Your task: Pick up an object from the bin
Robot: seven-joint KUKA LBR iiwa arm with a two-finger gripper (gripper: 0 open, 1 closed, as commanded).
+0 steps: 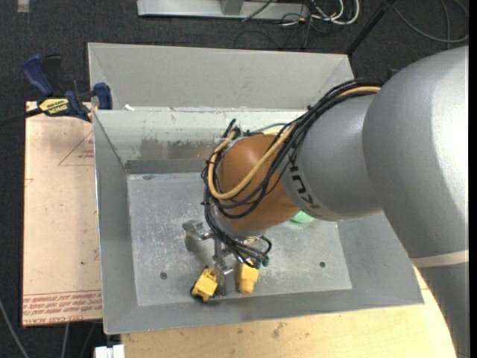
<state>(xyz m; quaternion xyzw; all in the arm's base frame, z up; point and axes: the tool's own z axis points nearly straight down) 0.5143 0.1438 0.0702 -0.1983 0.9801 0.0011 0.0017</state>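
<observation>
1. Hanging low over the bin (156,222) floor near its front edge, the gripper (226,280) is seen with its yellow fingertips (205,285) spread apart, released.
2. Nothing is seen gripped between them, so the pick is judged not yet made.
3. A small green object (302,217) is found toward the floor's right edge, partly hidden under the arm.

Looks like a robotics lab, no question. Heavy grey industrial arm (402,162) leaning in over a bare sheet-metal bin (223,73), cable bundle (328,101) looped round its orange wrist cover (257,162). Dark carpet floor (74,13) all around, loose wires (332,6) trailing beside a metal stand foot (216,6) up top. Test-rig stuff, plainly.
</observation>
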